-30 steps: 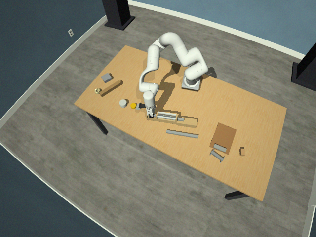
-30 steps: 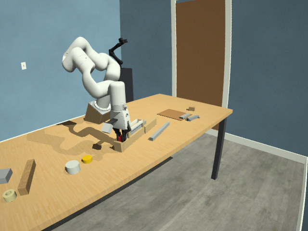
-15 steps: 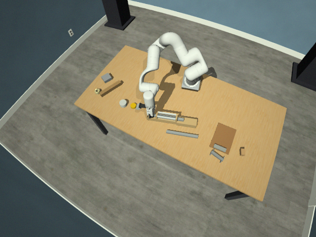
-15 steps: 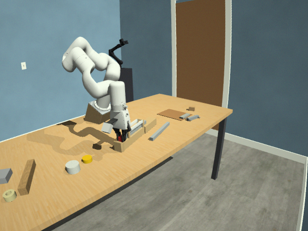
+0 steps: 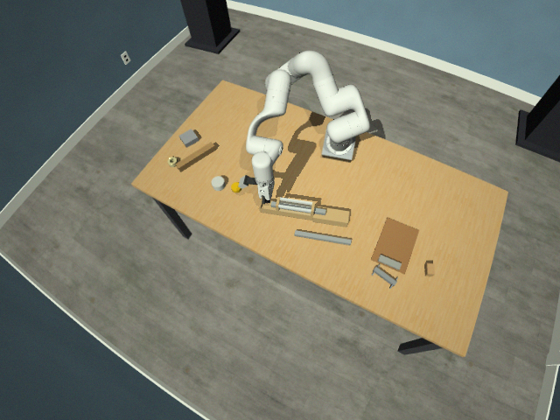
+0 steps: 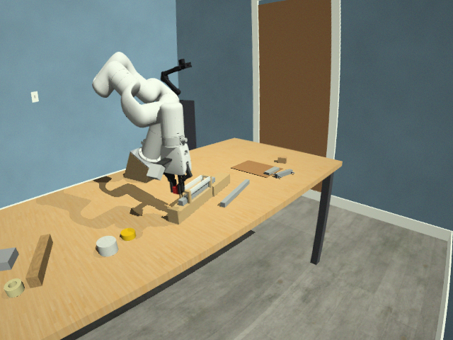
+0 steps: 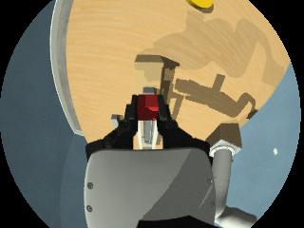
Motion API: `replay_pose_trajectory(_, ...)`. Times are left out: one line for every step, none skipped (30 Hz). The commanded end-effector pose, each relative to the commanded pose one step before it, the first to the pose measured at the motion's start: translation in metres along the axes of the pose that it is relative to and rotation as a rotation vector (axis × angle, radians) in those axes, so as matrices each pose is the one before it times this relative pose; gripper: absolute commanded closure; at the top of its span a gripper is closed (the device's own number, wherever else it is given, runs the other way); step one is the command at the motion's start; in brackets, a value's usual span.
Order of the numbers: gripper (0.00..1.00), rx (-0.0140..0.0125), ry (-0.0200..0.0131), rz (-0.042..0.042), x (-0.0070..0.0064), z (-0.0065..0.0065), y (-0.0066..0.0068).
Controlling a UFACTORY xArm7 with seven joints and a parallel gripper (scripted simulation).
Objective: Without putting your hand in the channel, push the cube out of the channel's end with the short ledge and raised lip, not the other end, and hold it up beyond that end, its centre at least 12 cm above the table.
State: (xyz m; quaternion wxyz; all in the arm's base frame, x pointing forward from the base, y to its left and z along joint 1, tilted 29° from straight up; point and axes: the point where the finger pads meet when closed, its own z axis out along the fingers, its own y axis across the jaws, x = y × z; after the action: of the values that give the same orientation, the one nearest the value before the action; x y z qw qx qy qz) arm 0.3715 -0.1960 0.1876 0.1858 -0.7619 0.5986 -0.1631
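- Looking in on blue walls [image 5: 451,36] [image 6: 91,44] [image 7: 28,119], a brown door [image 6: 294,73] and a grey floor [image 5: 203,316] [image 6: 255,292] around a wood-topped table [image 5: 407,180] [image 6: 91,292] [image 7: 104,47].
- And over to the white arm [image 5: 276,92] [image 6: 171,120], reaching out to the channel [image 5: 289,213] [image 6: 201,202] [image 7: 148,73], wrist pointing down.
- Got the red cube [image 6: 175,190] [image 7: 147,107] now, pinched between the dark fingers of the gripper [image 5: 265,200] [image 6: 177,190] [image 7: 147,102], closed to a narrow grip!
- Holding at the short-ledge end, low over the table; can't tell whether touching the ledge.
- Spotting a grey bar [image 5: 320,211] [image 6: 182,201] inside the channel, poking out at both ends of the white rails [image 5: 296,200] [image 6: 193,183].
- Alongside, see a long grey strip [image 5: 323,236] [image 6: 234,193] lying flat, apart from the channel.
- Out past the long ledge, find a brown mat [image 5: 397,239] [image 6: 252,167], two short grey pieces [image 5: 389,262] [image 6: 272,170] and a small brown block [image 5: 430,268] [image 6: 282,160].
- Swinging to the other side: a yellow disc [image 5: 235,186] [image 6: 127,234] [image 7: 200,2] near a pale cylinder [image 5: 218,183] [image 6: 107,246].
- Farther along, catch a wooden bar [image 5: 197,157] [image 6: 39,259] between a grey block [image 5: 188,137] [image 6: 7,258] and a pale yellow ring [image 5: 170,163] [image 6: 8,290].

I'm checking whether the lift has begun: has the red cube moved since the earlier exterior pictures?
Yes, upward: in the exterior view the red cube now sits higher above the channel's ledge end.
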Motion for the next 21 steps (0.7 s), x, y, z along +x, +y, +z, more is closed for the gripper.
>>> replay_pose_trajectory(1.0, -0.00078, -0.00132, 0.00103, -0.00022, -0.02223, 0.00118)
replay_pose_trajectory(1.0, 0.0, 0.0, 0.0, 0.0, 0.0, 0.0)
replay_pose_trajectory(1.0, 0.0, 0.0, -0.00001, 0.0, -0.00135, 0.0)
replay_pose_trajectory(1.0, 0.0, 0.0, -0.00001, 0.0, -0.00055, 0.0)
replay_pose_trajectory(1.0, 0.0, 0.0, 0.0, 0.0, -0.00009, 0.0)
replay_pose_trajectory(1.0, 0.0, 0.0, 0.0, 0.0, 0.0, 0.0)
replay_pose_trajectory(1.0, 0.0, 0.0, 0.0, 0.0, 0.0, 0.0)
replay_pose_trajectory(1.0, 0.0, 0.0, 0.0, 0.0, 0.0, 0.0)
replay_pose_trajectory(1.0, 0.0, 0.0, 0.0, 0.0, 0.0, 0.0)
replay_pose_trajectory(1.0, 0.0, 0.0, 0.0, 0.0, 0.0, 0.0)
replay_pose_trajectory(1.0, 0.0, 0.0, 0.0, 0.0, 0.0, 0.0)
replay_pose_trajectory(1.0, 0.0, 0.0, 0.0, 0.0, 0.0, 0.0)
replay_pose_trajectory(1.0, 0.0, 0.0, 0.0, 0.0, 0.0, 0.0)
replay_pose_trajectory(1.0, 0.0, 0.0, 0.0, 0.0, 0.0, 0.0)
replay_pose_trajectory(1.0, 0.0, 0.0, 0.0, 0.0, 0.0, 0.0)
replay_pose_trajectory(1.0, 0.0, 0.0, 0.0, 0.0, 0.0, 0.0)
replay_pose_trajectory(1.0, 0.0, 0.0, 0.0, 0.0, 0.0, 0.0)
replay_pose_trajectory(1.0, 0.0, 0.0, 0.0, 0.0, 0.0, 0.0)
replay_pose_trajectory(1.0, 0.0, 0.0, 0.0, 0.0, 0.0, 0.0)
replay_pose_trajectory(1.0, 0.0, 0.0, 0.0, 0.0, 0.0, 0.0)
replay_pose_trajectory(1.0, 0.0, 0.0, 0.0, 0.0, 0.0, 0.0)
